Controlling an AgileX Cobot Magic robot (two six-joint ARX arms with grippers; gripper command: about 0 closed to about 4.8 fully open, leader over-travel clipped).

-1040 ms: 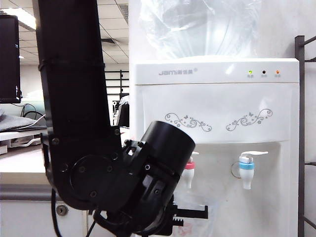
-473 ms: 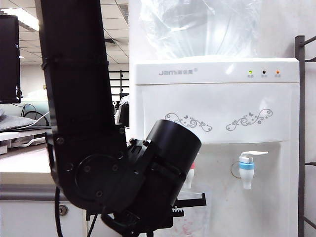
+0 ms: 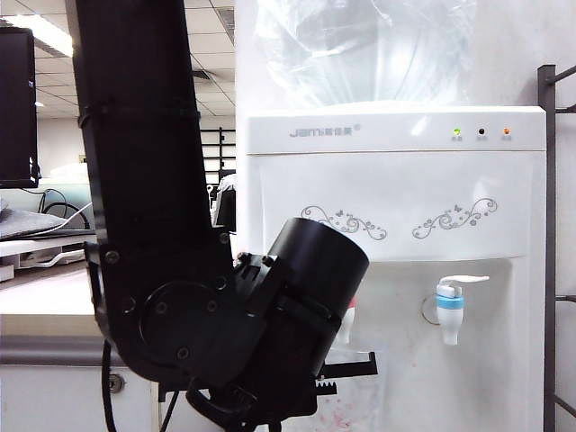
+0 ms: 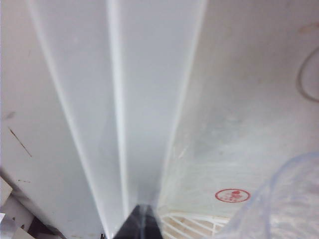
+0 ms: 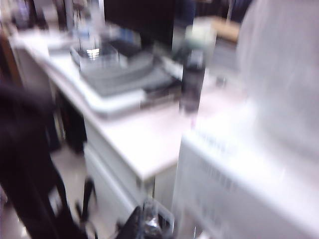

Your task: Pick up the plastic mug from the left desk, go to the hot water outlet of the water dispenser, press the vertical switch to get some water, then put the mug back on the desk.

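In the exterior view the left arm (image 3: 171,297) has shifted slightly right and up over the last second, most of it in the first half. Its round black wrist housing (image 3: 319,261) now covers most of the hot water outlet (image 3: 347,317), leaving only a sliver of the red collar showing. The left gripper (image 3: 346,369) has slid a little left under the housing.

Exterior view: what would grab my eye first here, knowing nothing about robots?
First, the big black left arm filling the left half of the view, its left gripper low before the white water dispenser. Its fingers are shut on the clear plastic mug, which sits below the red-collared hot water outlet. The blue-collared tap stands free to the right, and the big clear bottle tops the cabinet.
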